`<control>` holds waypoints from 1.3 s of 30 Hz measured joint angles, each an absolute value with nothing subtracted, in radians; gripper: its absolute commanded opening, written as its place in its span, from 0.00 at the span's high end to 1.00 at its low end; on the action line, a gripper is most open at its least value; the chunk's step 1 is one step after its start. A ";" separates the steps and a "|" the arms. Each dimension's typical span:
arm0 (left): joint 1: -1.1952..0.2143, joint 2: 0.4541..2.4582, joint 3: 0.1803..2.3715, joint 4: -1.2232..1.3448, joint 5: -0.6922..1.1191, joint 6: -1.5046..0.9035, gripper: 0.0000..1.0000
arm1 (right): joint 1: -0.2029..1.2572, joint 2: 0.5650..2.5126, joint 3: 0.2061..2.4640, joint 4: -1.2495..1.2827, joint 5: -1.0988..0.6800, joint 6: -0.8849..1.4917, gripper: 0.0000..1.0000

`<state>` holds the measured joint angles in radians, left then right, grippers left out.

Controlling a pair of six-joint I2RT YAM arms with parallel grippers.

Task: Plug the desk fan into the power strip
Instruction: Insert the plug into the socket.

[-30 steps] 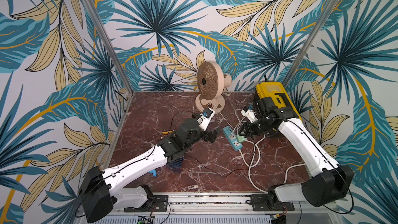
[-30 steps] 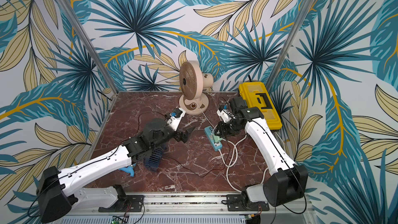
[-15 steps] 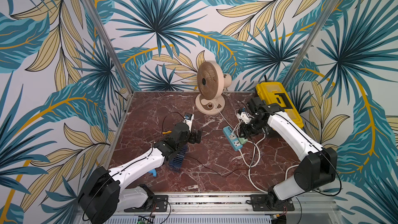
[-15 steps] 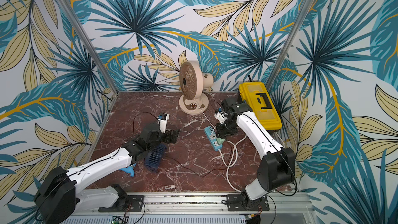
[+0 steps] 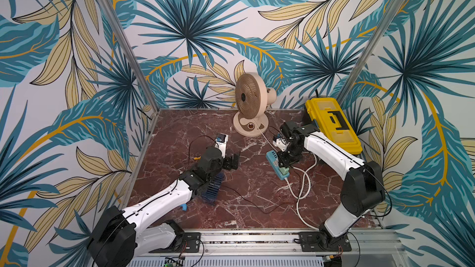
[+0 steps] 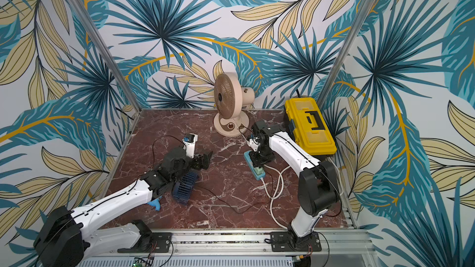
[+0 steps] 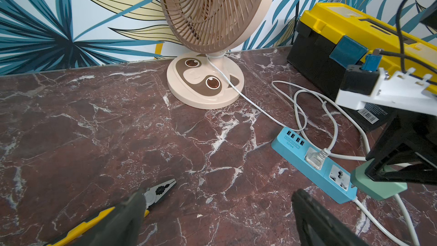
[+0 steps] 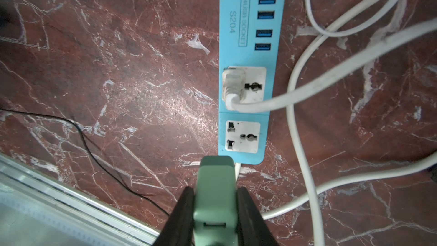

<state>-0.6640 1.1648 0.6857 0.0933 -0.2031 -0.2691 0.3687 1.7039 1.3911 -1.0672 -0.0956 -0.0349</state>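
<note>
Right gripper (image 8: 214,192) clamps the green adapter (image 8: 214,171); we should keep it level, easing toward eleven o'clock onto the free socket (image 8: 242,136) of the power strip (image 8: 228,48).

The table (image 7: 94,126) looks like polished red-brown marble with white veins and a soft sheen, the power strip (image 8: 236,31) and green adapter (image 8: 214,185) are smooth matt plastic, the desk fan (image 7: 212,8) smooth beige plastic, the toolbox (image 7: 331,27) moulded yellow-and-black plastic.
</note>
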 measured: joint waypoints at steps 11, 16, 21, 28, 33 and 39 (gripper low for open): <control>-0.664 1.165 0.685 0.094 -0.203 -0.262 0.00 | 0.374 1.704 1.336 -0.970 -0.044 -0.037 1.00; -0.664 1.164 0.685 0.094 -0.203 -0.258 0.00 | 0.374 1.704 1.311 -0.931 -0.044 -0.033 1.00; -0.664 1.161 0.685 0.094 -0.203 -0.258 0.00 | 0.374 1.704 1.287 -0.905 -0.044 -0.028 1.00; -0.664 1.155 0.677 0.101 -0.202 -0.253 0.00 | 0.374 1.696 1.257 -0.871 -0.037 -0.026 1.00; -0.664 1.154 0.675 0.101 -0.202 -0.251 0.00 | 0.374 1.662 1.213 -0.830 -0.037 -0.026 1.00; -0.664 1.151 0.675 0.102 -0.202 -0.250 0.00 | 0.374 1.649 1.177 -0.785 -0.037 -0.022 1.00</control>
<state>-0.6640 1.1515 0.6754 0.1017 -0.2024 -0.2504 0.3740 1.6485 1.1770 -0.7853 -0.0372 -0.0219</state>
